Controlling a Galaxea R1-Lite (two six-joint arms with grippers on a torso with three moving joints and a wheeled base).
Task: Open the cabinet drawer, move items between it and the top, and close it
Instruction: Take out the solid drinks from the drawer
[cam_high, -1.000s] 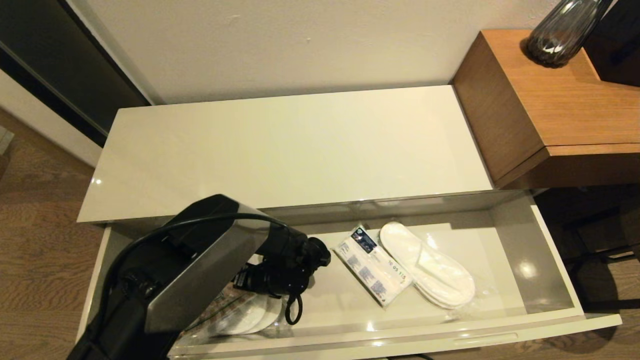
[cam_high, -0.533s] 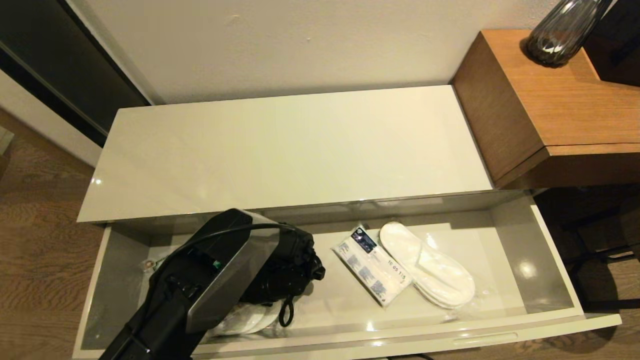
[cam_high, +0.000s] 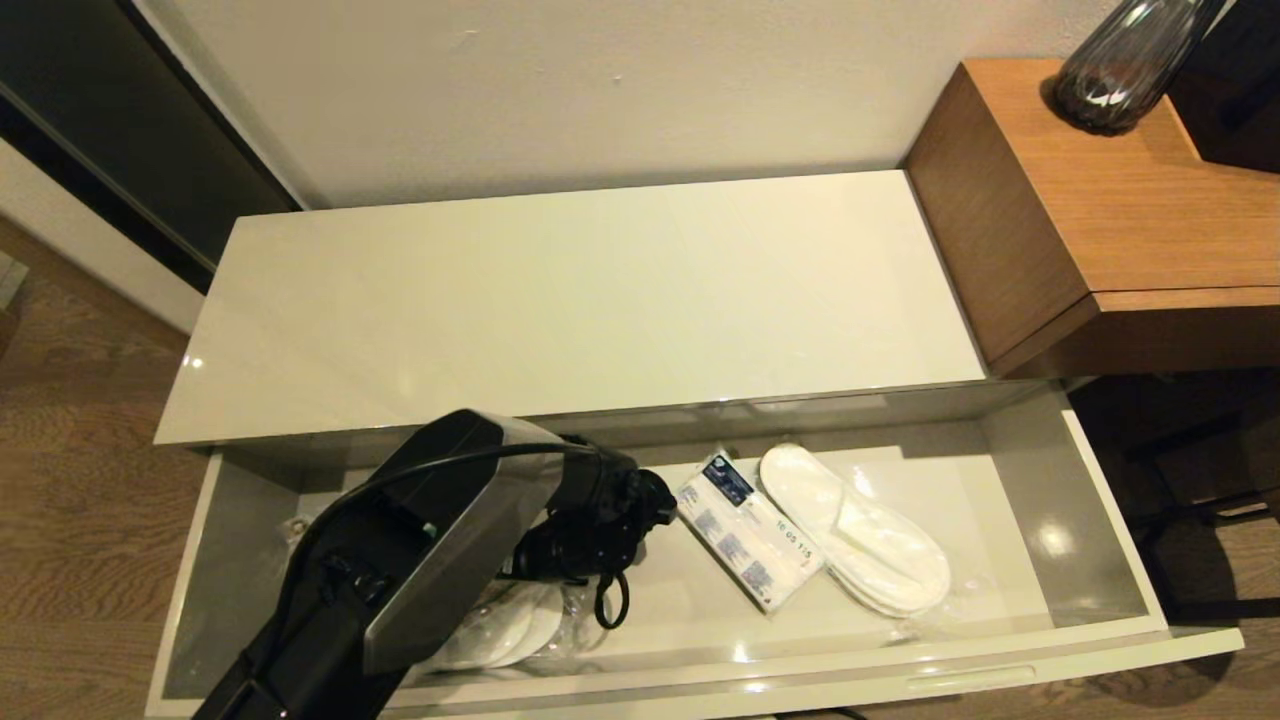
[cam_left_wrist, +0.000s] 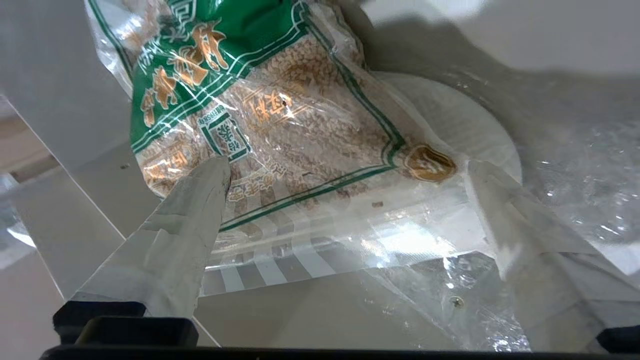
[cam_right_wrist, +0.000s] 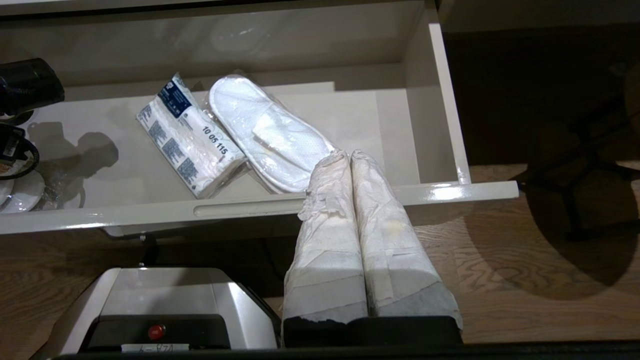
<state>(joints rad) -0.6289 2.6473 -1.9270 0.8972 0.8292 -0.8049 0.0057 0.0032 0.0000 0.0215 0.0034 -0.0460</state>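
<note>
Shifting right along the open drawer (cam_high: 1090, 500), my left gripper (cam_left_wrist: 345, 170) hangs fingers spread over the green-banded snack bag (cam_left_wrist: 260, 100), not gripping. White packet (cam_high: 748, 530) and slippers (cam_high: 855, 530) lie further right. My right gripper (cam_right_wrist: 350, 160) waits pressed together outside.

White packet (cam_right_wrist: 190, 136) with a dark blue label, printed "10 05 115" along its edge facing the slippers (cam_right_wrist: 267, 132), crinkly bag (cam_left_wrist: 260, 115) with a green band, carrying gold and green Chinese characters too creased to read, no other legible text.
</note>
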